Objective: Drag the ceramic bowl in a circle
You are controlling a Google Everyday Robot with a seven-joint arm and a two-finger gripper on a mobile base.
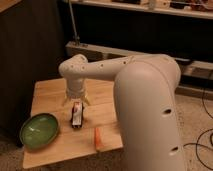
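The ceramic bowl [39, 131], green, glossy and shallow, sits on the front left corner of the wooden table [50, 92]. My gripper [76, 103] hangs from the white arm over the table's middle, pointing down, up and to the right of the bowl and well apart from it. Its two fingers [65, 101] are spread open with nothing held between them.
A small dark can or bottle with a red and white label [76, 116] lies just below the gripper. An orange object [99, 139] rests near the table's front edge. The arm's large white body [150, 110] fills the right side. Dark shelving stands behind.
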